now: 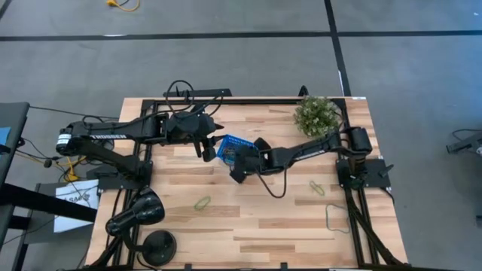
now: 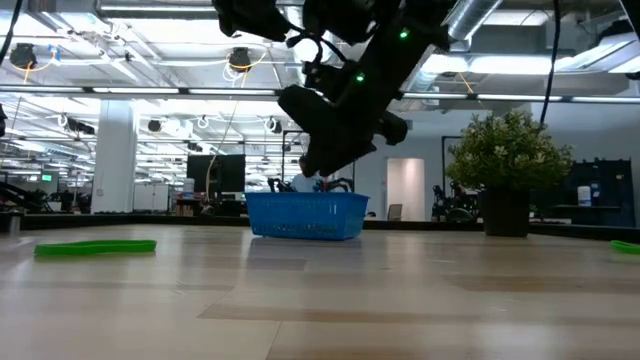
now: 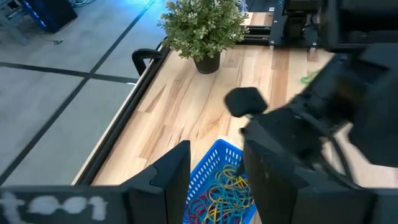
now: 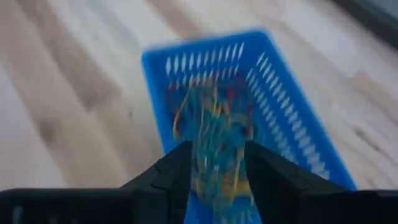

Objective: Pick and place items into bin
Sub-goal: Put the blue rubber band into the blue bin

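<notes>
I've got the right gripper (image 4: 214,171) hovering over the blue bin (image 4: 298,118) a little beyond the table's middle, fingers parted, empty; tangled bands (image 4: 211,124) lie inside. Left gripper (image 3: 214,180) beside it, open.

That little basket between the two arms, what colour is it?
Bright blue, with slotted sides. The basket shows best in the right wrist view.

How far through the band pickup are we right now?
Mostly done: a tangle of bands lies in the blue bin. The right hand hangs open over it, empty. Three green bands remain on the table. The left hand waits open beside the bin.
</notes>
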### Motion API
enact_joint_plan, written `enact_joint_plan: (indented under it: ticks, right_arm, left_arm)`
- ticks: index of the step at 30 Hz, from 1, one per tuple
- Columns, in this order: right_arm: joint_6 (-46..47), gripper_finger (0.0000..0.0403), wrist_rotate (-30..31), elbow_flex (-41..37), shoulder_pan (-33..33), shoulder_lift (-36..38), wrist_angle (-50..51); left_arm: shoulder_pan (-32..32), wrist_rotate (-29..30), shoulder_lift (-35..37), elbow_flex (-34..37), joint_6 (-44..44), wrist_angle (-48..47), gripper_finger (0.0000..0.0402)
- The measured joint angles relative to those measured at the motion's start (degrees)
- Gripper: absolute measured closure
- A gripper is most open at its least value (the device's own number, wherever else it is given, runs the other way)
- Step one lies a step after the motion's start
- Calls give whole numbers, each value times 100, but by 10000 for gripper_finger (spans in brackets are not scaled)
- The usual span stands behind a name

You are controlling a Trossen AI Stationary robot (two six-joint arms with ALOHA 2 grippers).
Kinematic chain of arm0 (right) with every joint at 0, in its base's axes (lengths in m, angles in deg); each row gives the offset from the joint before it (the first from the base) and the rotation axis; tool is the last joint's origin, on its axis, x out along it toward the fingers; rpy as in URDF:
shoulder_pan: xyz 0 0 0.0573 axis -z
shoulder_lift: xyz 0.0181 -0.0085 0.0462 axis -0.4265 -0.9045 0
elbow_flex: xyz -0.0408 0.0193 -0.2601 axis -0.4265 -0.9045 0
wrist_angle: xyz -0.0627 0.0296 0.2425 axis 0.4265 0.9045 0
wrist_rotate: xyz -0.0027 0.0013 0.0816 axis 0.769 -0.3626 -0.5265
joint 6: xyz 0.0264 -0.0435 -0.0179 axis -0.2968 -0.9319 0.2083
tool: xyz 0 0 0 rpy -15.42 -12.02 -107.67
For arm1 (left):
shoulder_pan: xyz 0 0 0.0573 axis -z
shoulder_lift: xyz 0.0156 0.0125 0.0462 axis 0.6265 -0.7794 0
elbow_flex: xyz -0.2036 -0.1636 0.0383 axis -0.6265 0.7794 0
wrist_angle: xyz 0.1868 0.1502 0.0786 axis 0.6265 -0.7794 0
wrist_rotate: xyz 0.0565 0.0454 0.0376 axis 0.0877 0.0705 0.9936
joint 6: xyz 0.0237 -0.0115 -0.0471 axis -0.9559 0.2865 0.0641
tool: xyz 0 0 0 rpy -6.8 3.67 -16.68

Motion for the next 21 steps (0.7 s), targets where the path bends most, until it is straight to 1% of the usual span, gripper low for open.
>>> enact_joint_plan:
  ticks: [3, 8, 12, 15, 18, 21]
  right_arm:
    - [109, 253, -63, 0, -237, 63, 799]
    - [1248, 264, -25, 0, -907, 410, 2440]
    - [1703, 276, 12, 0, -1585, 791, 3269]
    - [2134, 279, 199, 0, -2094, 1202, 3785]
    - [2872, 279, 483, 2, -2561, 1664, 4467]
    - [3874, 280, 525, 2, -3012, 2091, 5383]
  left_arm:
    - [0, 7, 0, 0, 4, -149, 262]
    - [0, 251, -2, 0, 291, -451, 262]
    - [-2, 321, -2, 0, 319, -482, 262]
    - [0, 326, -2, 0, 367, -476, 262]
    - [0, 326, -2, 0, 371, -470, 262]
    - [0, 326, -2, 0, 455, -470, 262]
